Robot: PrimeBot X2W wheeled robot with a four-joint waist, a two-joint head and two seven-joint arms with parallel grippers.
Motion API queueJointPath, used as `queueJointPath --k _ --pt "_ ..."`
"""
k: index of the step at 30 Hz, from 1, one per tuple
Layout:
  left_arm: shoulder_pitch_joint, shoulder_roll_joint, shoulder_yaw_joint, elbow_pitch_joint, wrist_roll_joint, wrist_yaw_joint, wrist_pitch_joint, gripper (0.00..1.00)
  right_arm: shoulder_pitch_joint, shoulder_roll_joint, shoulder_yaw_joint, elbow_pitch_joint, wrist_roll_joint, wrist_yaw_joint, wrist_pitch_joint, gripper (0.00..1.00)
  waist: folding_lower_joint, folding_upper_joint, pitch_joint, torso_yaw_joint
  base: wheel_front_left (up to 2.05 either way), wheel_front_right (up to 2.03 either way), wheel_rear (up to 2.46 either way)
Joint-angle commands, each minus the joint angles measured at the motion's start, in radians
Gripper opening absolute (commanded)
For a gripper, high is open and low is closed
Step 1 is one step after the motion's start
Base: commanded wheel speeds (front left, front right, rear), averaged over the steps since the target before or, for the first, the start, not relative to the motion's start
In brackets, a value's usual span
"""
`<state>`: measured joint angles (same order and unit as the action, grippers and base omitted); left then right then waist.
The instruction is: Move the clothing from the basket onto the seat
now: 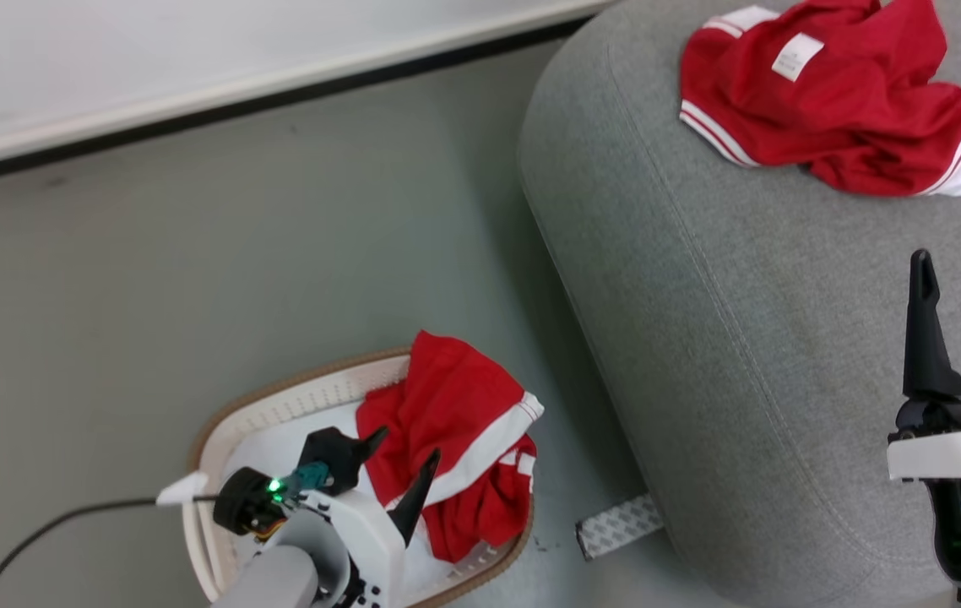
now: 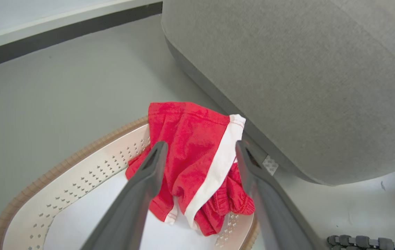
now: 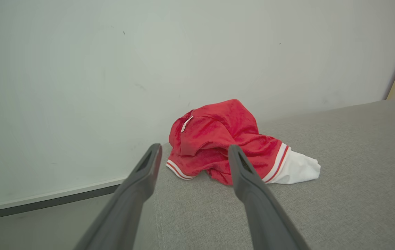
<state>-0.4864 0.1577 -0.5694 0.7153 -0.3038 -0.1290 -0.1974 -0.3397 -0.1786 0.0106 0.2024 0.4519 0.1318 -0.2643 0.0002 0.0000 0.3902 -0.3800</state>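
A cream basket (image 1: 295, 405) (image 2: 90, 166) with a brown rim stands on the floor beside the grey seat (image 1: 700, 295) (image 2: 305, 69) (image 3: 339, 173). Red clothing with a white stripe (image 1: 455, 439) (image 2: 197, 159) lies crumpled in it, draped over the rim on the seat side. My left gripper (image 1: 406, 447) (image 2: 199, 147) hangs open over the basket, its fingers on either side of this garment and apart from it. A second red and white garment (image 1: 835, 93) (image 3: 225, 156) rests on the seat's far part. Over the seat, short of that garment, my right gripper (image 1: 958, 270) (image 3: 192, 152) is open and holds nothing.
A pale wall with a dark baseboard (image 1: 236, 101) (image 3: 44, 205) runs along the far side of the grey floor (image 1: 193, 270). A patterned white strip (image 1: 620, 525) pokes out under the seat near the basket. A black cable (image 1: 50, 528) trails from my left wrist.
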Motion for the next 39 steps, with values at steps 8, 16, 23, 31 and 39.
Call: queueJointPath --k 8,16,23,31,39 --pt "-0.134 0.061 -0.209 0.133 -0.143 -0.001 0.062 1.0 -0.058 0.039 -0.016 -0.038 0.016 -0.002 0.0 1.0 -0.0002 0.0 0.146 -0.055 0.0 0.0 0.0" --pt "-0.256 0.113 -0.363 0.208 -0.26 -0.001 0.126 1.0 -0.11 0.088 -0.041 -0.101 0.03 -0.002 0.0 1.0 -0.0002 0.0 0.271 -0.095 0.0 0.0 0.0" --pt "-0.35 0.153 -0.494 0.235 -0.333 -0.001 0.172 1.0 -0.154 0.117 -0.045 -0.158 0.049 -0.002 0.0 1.0 -0.0002 0.0 0.358 -0.12 0.0 0.0 0.0" --pt "-0.445 0.171 -0.595 0.269 -0.406 -0.001 0.187 1.0 -0.179 0.128 -0.044 -0.22 0.068 -0.002 0.0 1.0 -0.0002 0.0 0.429 -0.132 0.0 0.0 0.0" --pt "-0.517 0.157 -0.68 0.286 -0.447 -0.001 0.214 1.0 -0.187 0.129 -0.066 -0.263 0.097 -0.002 0.0 1.0 -0.0002 0.0 0.481 -0.116 0.0 0.0 0.0"
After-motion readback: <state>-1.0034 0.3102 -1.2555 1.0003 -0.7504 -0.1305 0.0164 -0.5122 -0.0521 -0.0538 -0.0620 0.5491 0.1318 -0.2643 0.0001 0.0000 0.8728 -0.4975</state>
